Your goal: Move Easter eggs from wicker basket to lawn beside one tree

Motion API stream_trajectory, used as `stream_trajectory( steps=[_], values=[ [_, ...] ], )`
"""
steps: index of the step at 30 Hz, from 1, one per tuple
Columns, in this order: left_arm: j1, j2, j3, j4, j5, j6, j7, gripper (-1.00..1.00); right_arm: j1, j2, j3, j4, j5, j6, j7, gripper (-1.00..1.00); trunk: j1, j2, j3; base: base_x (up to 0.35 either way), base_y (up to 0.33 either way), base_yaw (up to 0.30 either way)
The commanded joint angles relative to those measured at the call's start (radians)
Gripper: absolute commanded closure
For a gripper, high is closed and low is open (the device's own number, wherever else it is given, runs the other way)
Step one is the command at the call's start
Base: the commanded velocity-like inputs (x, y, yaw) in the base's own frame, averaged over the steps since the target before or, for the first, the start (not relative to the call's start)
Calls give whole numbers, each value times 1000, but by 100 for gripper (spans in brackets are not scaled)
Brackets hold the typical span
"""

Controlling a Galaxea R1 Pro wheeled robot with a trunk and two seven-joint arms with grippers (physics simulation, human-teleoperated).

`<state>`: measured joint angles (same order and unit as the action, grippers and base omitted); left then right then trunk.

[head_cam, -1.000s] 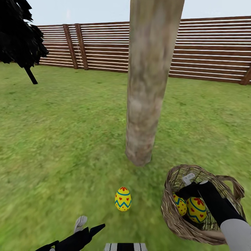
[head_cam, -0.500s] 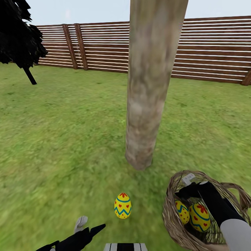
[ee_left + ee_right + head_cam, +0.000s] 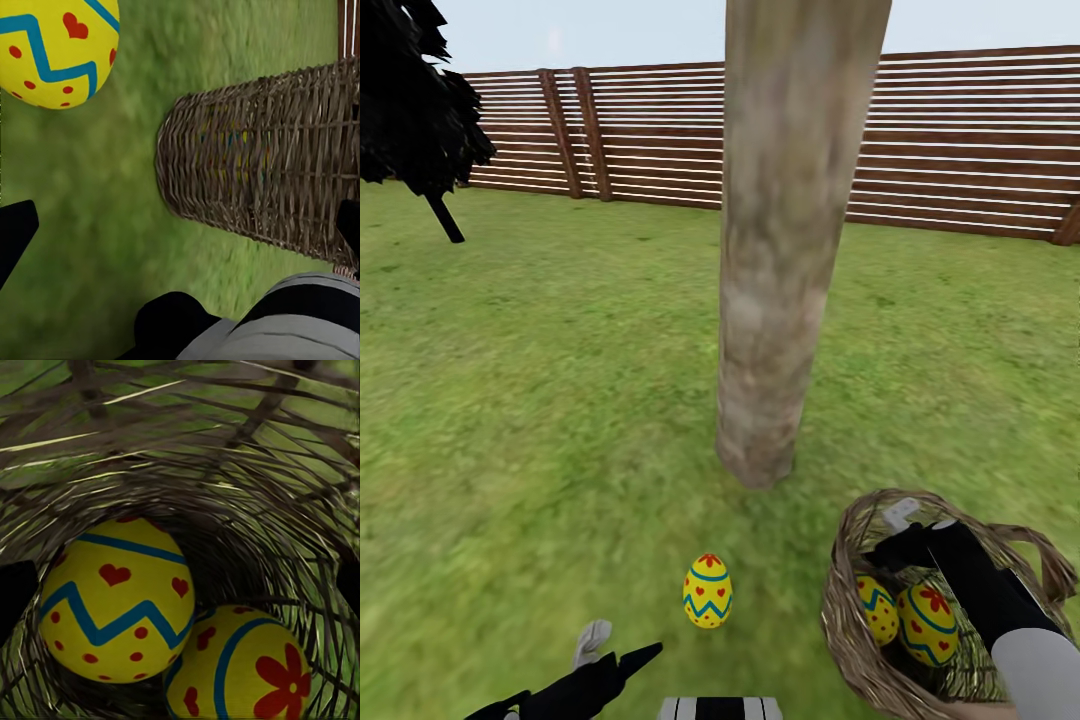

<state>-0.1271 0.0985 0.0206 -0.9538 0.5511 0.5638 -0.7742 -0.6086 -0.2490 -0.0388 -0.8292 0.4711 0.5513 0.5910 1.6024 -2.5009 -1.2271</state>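
One egg (image 3: 708, 591) upright on lawn (image 3: 540, 400) near tree (image 3: 775, 300), two eggs (image 3: 116, 596) in wicker basket (image 3: 860, 640), right gripper (image 3: 905, 540) inside basket, possibly spread, left gripper (image 3: 605, 650) apparently parted.

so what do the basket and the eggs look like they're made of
The basket looks like brown woven wicker: open crossing strands, grass showing through the gaps. The eggs look hard, smooth and painted, yellow with blue zigzags and red hearts; whether plastic or real shell can't be told from a render.
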Motion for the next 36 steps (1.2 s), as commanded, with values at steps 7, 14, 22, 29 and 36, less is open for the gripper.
stream_trajectory(
  steps=[7,14,22,29,36],
  values=[
    [0,-1,1,1,8,10,35,-100,0,1,-3,-1,11,1,9,-100,0,0,-1,0,-78,0],
    [0,-1,1,0,8,10,36,-100,0,1,-3,-1,16,1,8,-100,1,-1,-9,0,-7,0],
    [0,0,1,1,8,10,35,-100,0,1,-1,-1,17,1,9,-100,1,-1,-12,0,0,0],
    [0,-2,1,0,7,10,35,-100,0,1,-1,-1,17,1,9,-100,4,-3,-39,0,0,0],
    [0,-2,1,0,7,10,36,-100,0,2,-1,-1,14,0,10,-100,7,-4,-67,0,0,0]
  ],
)
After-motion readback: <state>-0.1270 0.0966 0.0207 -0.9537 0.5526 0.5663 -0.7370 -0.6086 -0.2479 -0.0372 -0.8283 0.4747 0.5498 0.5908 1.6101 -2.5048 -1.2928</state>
